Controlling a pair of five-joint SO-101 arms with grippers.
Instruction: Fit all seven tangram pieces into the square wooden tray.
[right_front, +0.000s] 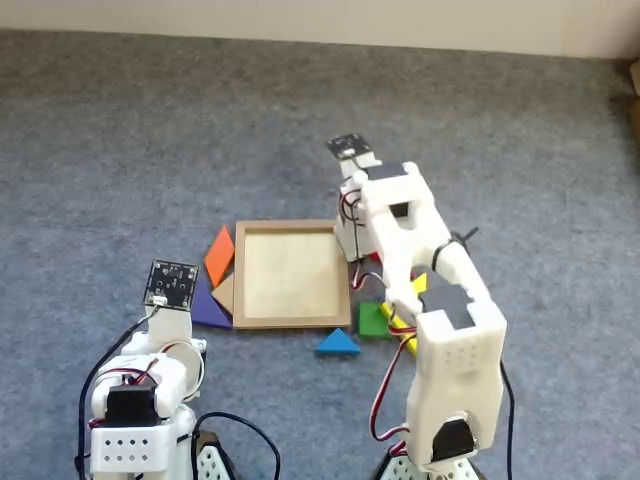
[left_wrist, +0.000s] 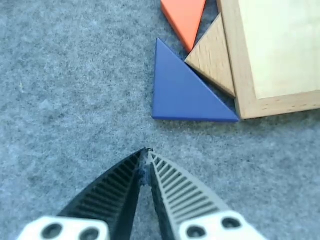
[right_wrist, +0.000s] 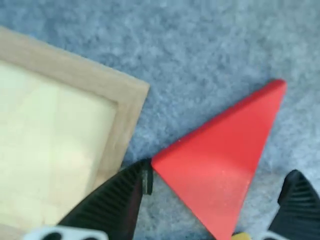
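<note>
The square wooden tray (right_front: 341, 270) lies in the middle of the carpet with nothing inside it. In the right wrist view my right gripper (right_wrist: 219, 175) is open and straddles a red triangle (right_wrist: 220, 155) that lies flat just off the tray's corner (right_wrist: 122, 92). One finger (right_wrist: 120, 200) rests by the triangle's corner. My left gripper (left_wrist: 146, 156) is shut and holds nothing. It hovers over bare carpet a short way from a dark blue triangle (left_wrist: 182, 92). An orange piece (left_wrist: 184, 16) and a wooden triangle (left_wrist: 214, 56) lie against the tray's side (left_wrist: 245, 95).
In the high view an orange piece (right_front: 219, 255), a wooden triangle (right_front: 224, 292) and a dark blue triangle (right_front: 208, 310) sit left of the tray. A small blue triangle (right_front: 338, 343), a green square (right_front: 372, 318) and a yellow piece (right_front: 404, 312) lie by its lower right corner, partly under the right arm (right_front: 400, 215).
</note>
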